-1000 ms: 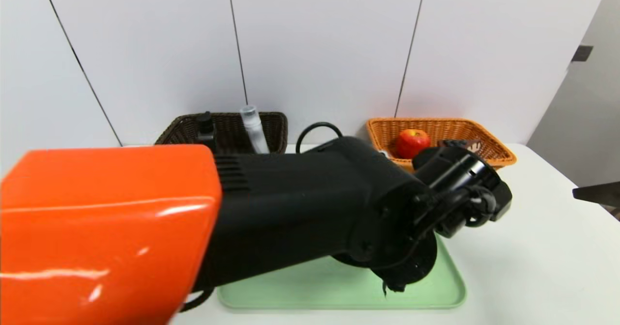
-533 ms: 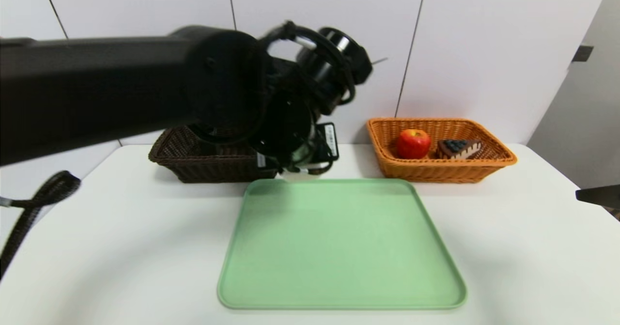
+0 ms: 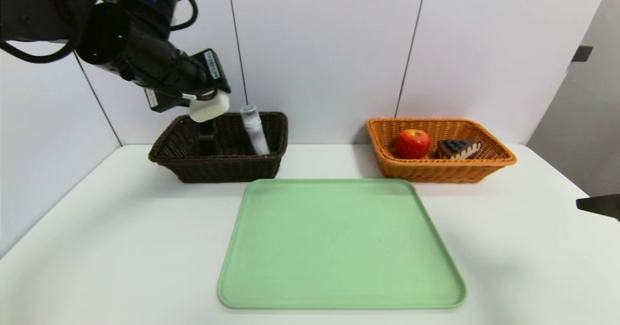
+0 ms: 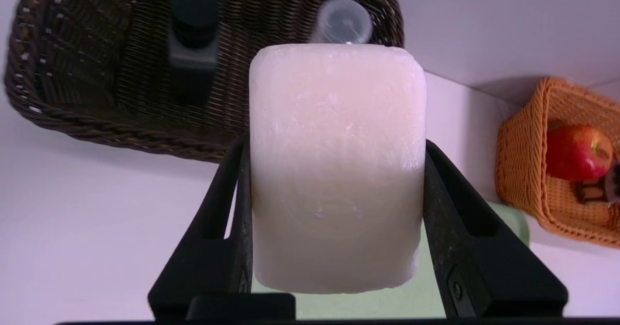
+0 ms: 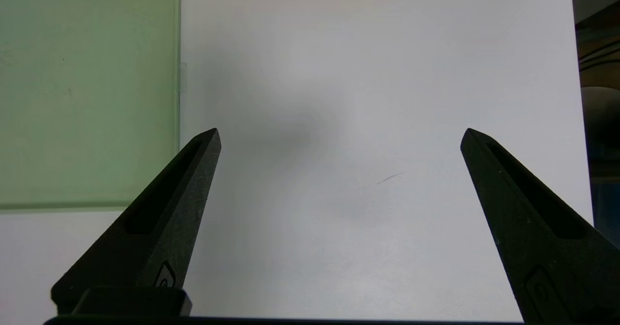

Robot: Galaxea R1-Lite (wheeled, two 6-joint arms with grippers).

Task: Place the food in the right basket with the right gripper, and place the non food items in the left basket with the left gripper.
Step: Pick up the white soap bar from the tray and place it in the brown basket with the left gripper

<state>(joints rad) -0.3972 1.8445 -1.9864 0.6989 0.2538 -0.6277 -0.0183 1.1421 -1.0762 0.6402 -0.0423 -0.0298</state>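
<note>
My left claw point(image 3: 207, 106) grips the white block point(image 3: 209, 107) above the dark left basket point(image 3: 218, 167), positioned for release there as a non-food item; my right claw point(image 5: 339, 136) idles wide over the counter point(image 5: 363, 97)

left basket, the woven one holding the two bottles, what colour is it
Dark brown woven wicker basket, clearest in the head view.

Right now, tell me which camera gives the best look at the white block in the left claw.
The left wrist view: the white block fills it, clamped between both fingers. The head view shows it small, above the dark basket. The right wrist view misses it.
</note>
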